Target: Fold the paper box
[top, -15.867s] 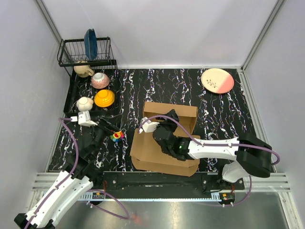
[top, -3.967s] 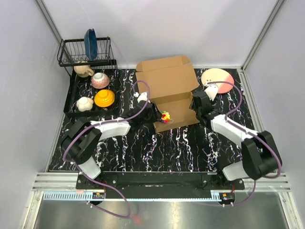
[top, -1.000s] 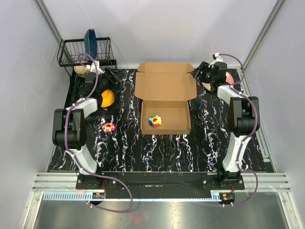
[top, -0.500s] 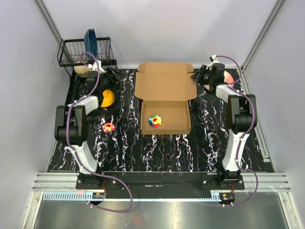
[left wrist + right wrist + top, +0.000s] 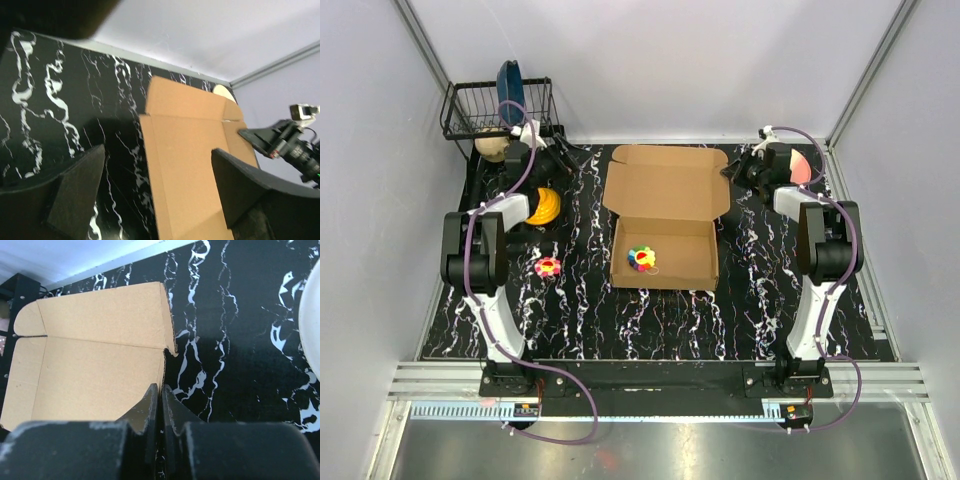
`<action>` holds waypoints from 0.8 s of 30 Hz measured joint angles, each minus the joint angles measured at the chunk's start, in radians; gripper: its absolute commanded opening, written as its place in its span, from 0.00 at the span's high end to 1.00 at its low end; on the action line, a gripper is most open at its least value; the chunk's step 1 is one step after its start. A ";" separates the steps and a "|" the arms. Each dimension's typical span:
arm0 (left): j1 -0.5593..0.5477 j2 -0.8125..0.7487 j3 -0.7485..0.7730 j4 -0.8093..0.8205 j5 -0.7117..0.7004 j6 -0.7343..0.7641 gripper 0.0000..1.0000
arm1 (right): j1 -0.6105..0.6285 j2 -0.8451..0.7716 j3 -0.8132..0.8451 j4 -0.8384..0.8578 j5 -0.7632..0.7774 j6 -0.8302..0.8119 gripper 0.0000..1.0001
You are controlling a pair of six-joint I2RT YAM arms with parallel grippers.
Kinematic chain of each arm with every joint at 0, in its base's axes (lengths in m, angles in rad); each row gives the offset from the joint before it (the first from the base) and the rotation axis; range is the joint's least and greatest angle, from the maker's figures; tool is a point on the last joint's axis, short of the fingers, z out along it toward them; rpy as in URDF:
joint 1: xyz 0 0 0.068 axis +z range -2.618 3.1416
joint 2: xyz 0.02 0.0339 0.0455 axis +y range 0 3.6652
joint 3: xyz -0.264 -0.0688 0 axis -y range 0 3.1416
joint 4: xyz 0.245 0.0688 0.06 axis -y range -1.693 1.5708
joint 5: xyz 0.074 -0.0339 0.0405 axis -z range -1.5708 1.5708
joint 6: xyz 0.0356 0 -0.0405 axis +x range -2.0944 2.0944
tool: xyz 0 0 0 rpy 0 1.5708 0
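At the three o'clock edge of the paper box (image 5: pixel 680 255), the right gripper (image 5: pixel 161 390) clenches the lid (image 5: pixel 665 185).
The left gripper (image 5: pixel 157 152) is released; a one-sided pull may skew the box.

Leaving a wide bare strip along the near edge of the counter (image 5: pixel 650 320), from arm to arm. Being blocked in the middle by the paper box (image 5: pixel 665 190), tray near, lid lying back toward the far wall. Offering an open lane on the left between box and left arm (image 5: pixel 468 255), broken only by a small flower toy (image 5: pixel 548 267). Crowding the far left corner with a yellow bowl (image 5: pixel 544 206), a dish rack (image 5: pixel 480 110) and the spread left claw (image 5: pixel 157 192). Narrowing at far right, with the right claw (image 5: pixel 160 390) nipping the lid's right edge and a pink plate (image 5: pixel 802 166) just beyond. Running clear between box and right arm (image 5: pixel 828 245) nearer in.
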 measured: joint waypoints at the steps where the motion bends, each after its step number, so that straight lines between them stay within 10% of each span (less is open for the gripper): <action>1: 0.000 0.010 0.012 -0.001 0.003 0.006 0.09 | 0.000 -0.003 -0.003 0.008 -0.007 0.000 0.93; 24: -0.088 -0.044 -0.088 -0.093 0.002 0.121 0.12 | 0.045 -0.262 -0.255 0.163 -0.029 0.018 1.00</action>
